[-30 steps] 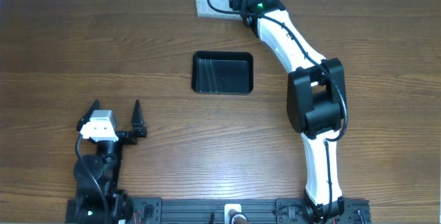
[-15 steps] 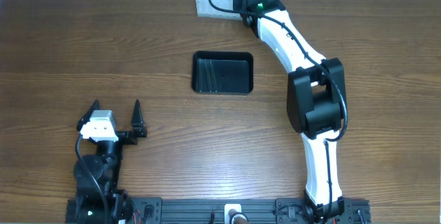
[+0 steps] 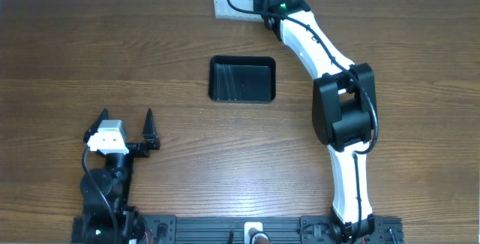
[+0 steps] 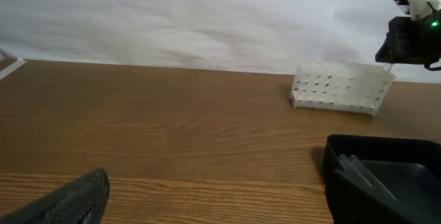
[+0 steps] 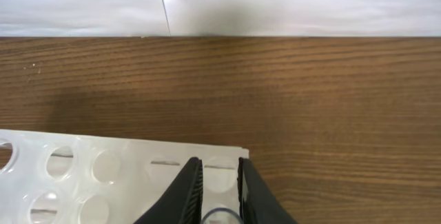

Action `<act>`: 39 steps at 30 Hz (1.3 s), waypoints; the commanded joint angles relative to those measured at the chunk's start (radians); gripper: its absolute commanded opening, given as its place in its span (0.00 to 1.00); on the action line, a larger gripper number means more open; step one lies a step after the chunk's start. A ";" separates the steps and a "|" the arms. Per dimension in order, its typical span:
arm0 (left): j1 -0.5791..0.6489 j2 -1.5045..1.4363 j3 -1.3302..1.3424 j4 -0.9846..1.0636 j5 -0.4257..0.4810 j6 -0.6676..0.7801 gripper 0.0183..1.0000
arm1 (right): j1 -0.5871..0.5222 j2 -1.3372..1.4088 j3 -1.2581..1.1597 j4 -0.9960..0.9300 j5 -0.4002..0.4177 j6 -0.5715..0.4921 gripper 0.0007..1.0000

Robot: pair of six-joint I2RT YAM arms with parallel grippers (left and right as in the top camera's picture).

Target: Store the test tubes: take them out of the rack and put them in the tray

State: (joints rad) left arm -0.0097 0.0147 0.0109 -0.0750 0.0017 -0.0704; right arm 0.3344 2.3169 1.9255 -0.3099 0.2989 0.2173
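Left gripper [image 3: 126, 122]: sits low at the near left of the table [image 3: 405, 41], close to its own base. Jaws are spread wide and hold nothing. It is well apart from every task item.
Tray [image 3: 212, 79]: black, rectangular and shallow, lying flat near the middle of the table. It is between the two arms and on the near side of the rack, apart from it.
Stored tubes [image 3: 238, 84]: several clear tubes lie flat on the tray floor, side by side. The left wrist view shows them [image 4: 358, 170] resting against the bottom; the count cannot be told.
Rack [image 3: 229, 0]: white, perforated block at the far edge of the table, standing flat. Most holes visible in the right wrist view [image 5: 103, 163] show no tube.
Right gripper [image 5: 218, 165]: positioned directly over the rack's right end, pointing down. Jaws are drawn in narrow.
Gripped tube [image 5: 219, 211]: only its round rim shows, sitting between the two fingers at a hole in the rack's end corner. The fingers close against it on both sides.
Right arm [image 3: 341, 116]: stretched from its base at the near right up to the far edge.
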 commanded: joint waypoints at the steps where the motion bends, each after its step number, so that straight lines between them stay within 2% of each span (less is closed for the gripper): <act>1: 0.006 -0.008 -0.005 -0.001 0.013 0.014 1.00 | 0.010 0.013 -0.005 0.011 0.009 0.014 0.13; 11: 0.006 -0.008 -0.005 -0.001 0.013 0.014 1.00 | 0.021 -0.057 -0.001 0.022 0.014 0.013 0.12; 22: 0.006 -0.008 -0.005 -0.001 0.013 0.014 1.00 | 0.021 -0.388 -0.001 0.014 0.014 -0.017 0.11; 25: 0.006 -0.008 -0.005 -0.001 0.013 0.014 1.00 | 0.026 -0.472 -0.002 -0.049 0.013 -0.016 0.11; 27: 0.006 -0.008 -0.005 -0.001 0.013 0.014 1.00 | 0.042 -0.525 -0.002 -0.198 0.000 -0.009 0.11; 30: 0.006 -0.008 -0.005 -0.001 0.013 0.014 1.00 | 0.061 -0.539 -0.002 -0.393 -0.055 0.046 0.11; 33: 0.006 -0.008 -0.005 -0.001 0.013 0.014 1.00 | 0.074 -0.508 -0.009 -0.561 -0.160 0.090 0.11; 39: 0.006 -0.008 -0.005 -0.001 0.013 0.014 1.00 | 0.083 -0.352 -0.029 -0.645 -0.312 0.132 0.08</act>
State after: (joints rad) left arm -0.0097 0.0147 0.0109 -0.0750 0.0013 -0.0704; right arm 0.4088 1.8637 1.9217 -0.9413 0.1135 0.3042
